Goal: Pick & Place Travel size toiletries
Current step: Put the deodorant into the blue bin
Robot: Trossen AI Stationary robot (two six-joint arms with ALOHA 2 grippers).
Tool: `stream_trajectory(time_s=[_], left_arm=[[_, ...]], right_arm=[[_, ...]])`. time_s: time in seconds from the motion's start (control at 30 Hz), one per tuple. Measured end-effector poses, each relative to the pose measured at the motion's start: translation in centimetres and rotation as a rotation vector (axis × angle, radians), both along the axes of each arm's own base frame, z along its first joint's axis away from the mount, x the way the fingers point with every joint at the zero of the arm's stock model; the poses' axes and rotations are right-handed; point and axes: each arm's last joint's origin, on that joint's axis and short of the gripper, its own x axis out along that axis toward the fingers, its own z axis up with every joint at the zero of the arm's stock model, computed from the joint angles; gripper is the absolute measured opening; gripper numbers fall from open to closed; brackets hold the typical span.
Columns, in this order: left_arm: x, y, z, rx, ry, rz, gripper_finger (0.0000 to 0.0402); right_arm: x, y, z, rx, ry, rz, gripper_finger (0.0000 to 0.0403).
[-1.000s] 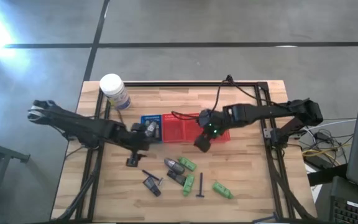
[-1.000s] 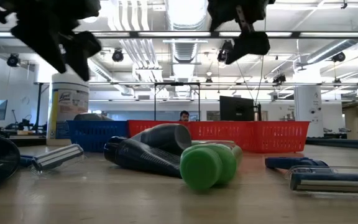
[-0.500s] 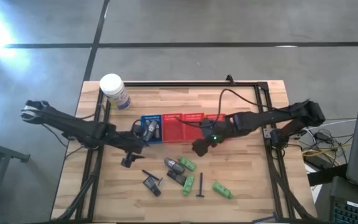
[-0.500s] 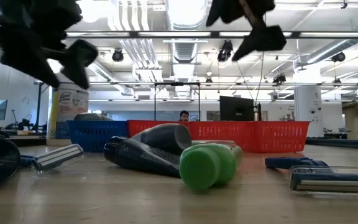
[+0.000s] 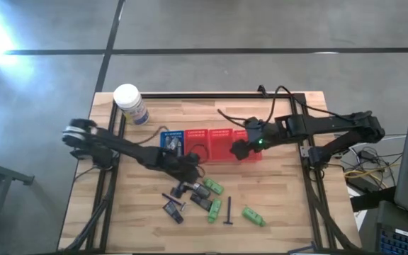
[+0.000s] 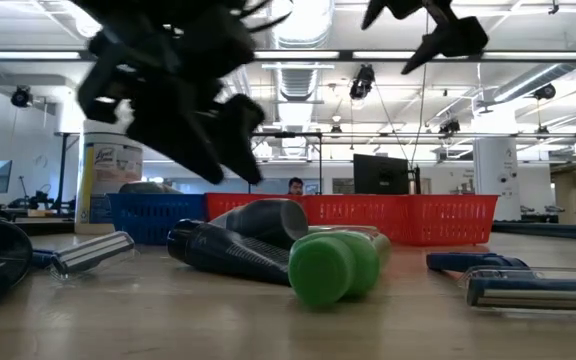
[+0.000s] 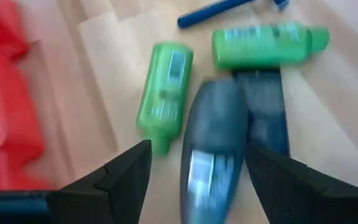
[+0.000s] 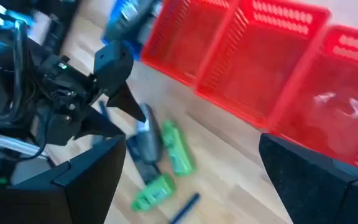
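Note:
The travel size toiletries lie on the wooden table near its front: a grey tube [image 5: 197, 188] with a dark end, green bottles [image 5: 213, 187] [image 5: 214, 210] [image 5: 253, 216], flat black packets [image 5: 201, 202] [image 5: 172, 210] and a T-shaped stick [image 5: 229, 212]. My left gripper [image 5: 184, 187] is open and slants down just above the grey tube [image 7: 209, 149]. Its fingers stand on either side of the tube and touch nothing. My right gripper [image 5: 242, 149] hangs open and empty over the red basket [image 5: 214, 142].
A blue basket [image 5: 170, 137] stands left of the red basket [image 8: 260, 56]. A white-lidded jar [image 5: 130, 103] stands at the far left corner. A black frame rail [image 5: 211, 95] runs along the table's edges. Bare wood lies at the near left.
My left gripper has swung toward the table's right edge and come down, from beside the blue basket to over the grey tube, still open. My right gripper has risen and drawn back toward the far right, over the red basket. No toiletry has moved.

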Motion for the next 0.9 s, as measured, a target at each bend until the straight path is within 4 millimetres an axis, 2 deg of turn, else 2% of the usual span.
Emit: stream_trajectory(time_s=[0.17, 0.37, 0.73, 0.9], left_arm=[[2.4, -1.1, -0.4, -0.008, 0.028, -0.034, 0.0263], [2.4, -1.6, -1.8, 0.023, 0.128, -0.066, 0.0263], [4.4, -2.0, -3.9, 0.040, 0.121, -0.010, 0.0262], [4.4, -2.1, -4.3, 0.018, 0.180, 0.027, 0.0230]], right_arm=[[-0.1, 0.1, -0.2, -0.031, 0.025, 0.060, 0.0364], [0.0, 0.1, -0.2, -0.087, 0.035, 0.138, 0.0364], [-0.2, 0.1, -0.3, -0.151, 0.055, 0.224, 0.0364], [-0.4, 0.0, -0.4, -0.159, 0.075, 0.236, 0.0364]])
